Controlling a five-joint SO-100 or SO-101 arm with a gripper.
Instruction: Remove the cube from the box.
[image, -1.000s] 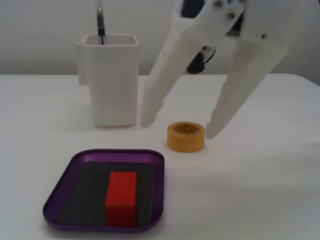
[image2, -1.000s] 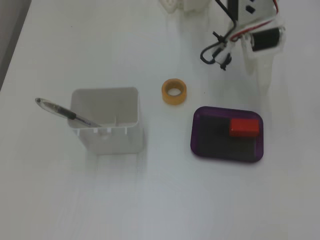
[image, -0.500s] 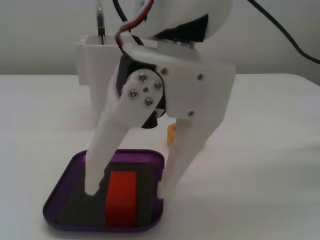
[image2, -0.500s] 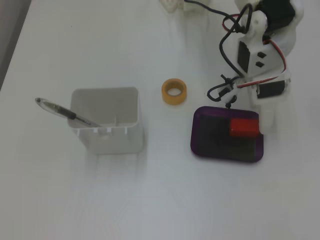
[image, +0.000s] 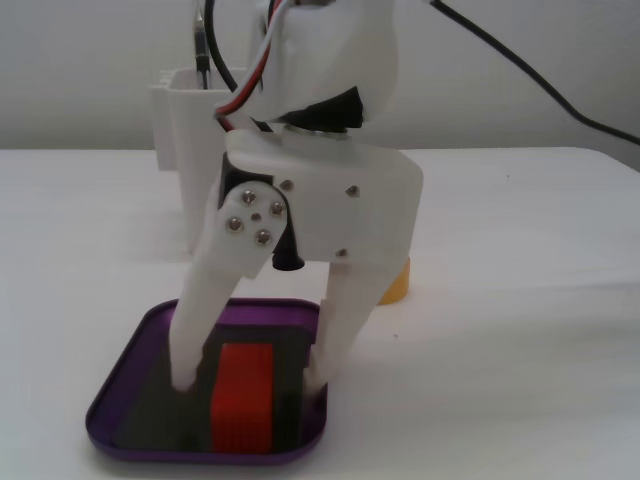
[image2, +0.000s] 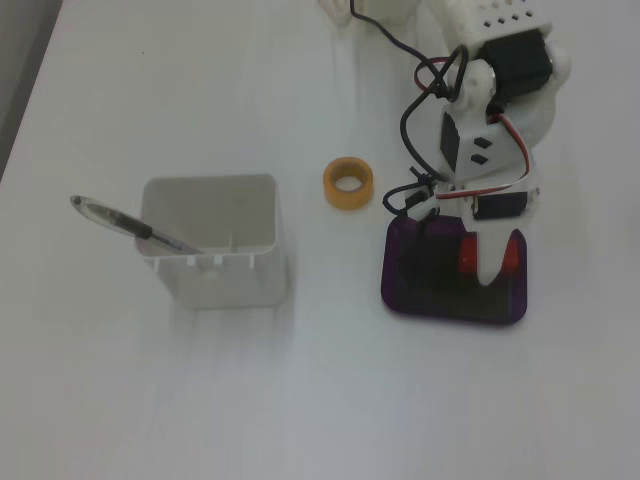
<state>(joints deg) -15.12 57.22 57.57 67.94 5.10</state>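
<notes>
The red ribbed cube (image: 243, 400) stands upright inside the shallow purple box (image: 270, 312), on its dark bottom. My white gripper (image: 250, 380) reaches down into the box from above and is open. One fingertip stands left of the cube and one right of it in this fixed view, each with a small gap. In the fixed view from above, the arm covers most of the cube (image2: 466, 262), and red shows on either side of a white finger (image2: 492, 262). The box rim (image2: 400, 300) shows at the right.
A tall white square container (image2: 215, 270) with a pen (image2: 130, 225) in it stands left of the box; it is behind the arm in the low fixed view (image: 185, 130). A yellow tape roll (image2: 348, 183) lies between them. A black cable (image: 540, 85) trails off the arm.
</notes>
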